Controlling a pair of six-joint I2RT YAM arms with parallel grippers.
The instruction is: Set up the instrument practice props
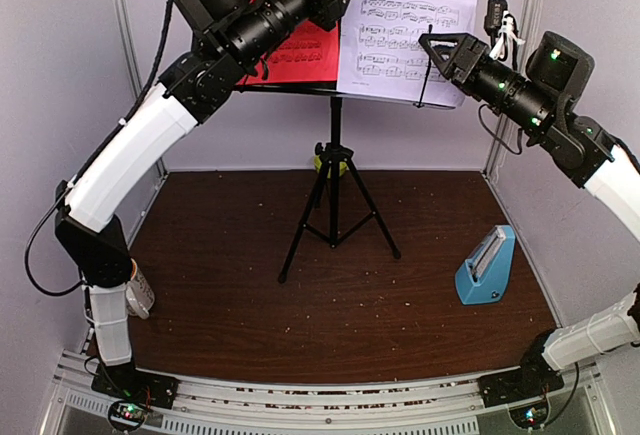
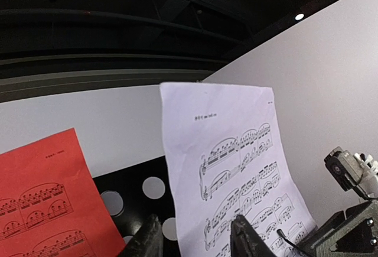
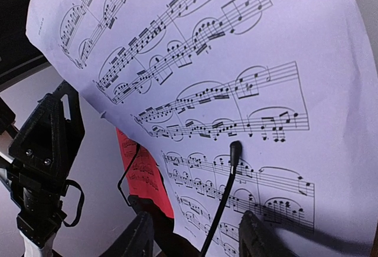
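Done: red sheet, white sheet on music stand
Pending: metronome, right side of worktop
Tools: left tool, right tool parted, empty

Music sheets side by side on stand, metronome front-right

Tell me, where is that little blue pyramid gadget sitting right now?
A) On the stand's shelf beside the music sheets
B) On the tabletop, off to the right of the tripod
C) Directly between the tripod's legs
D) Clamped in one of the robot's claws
B: the blue metronome stands on the brown table, well to the right of the tripod, with nothing holding it.
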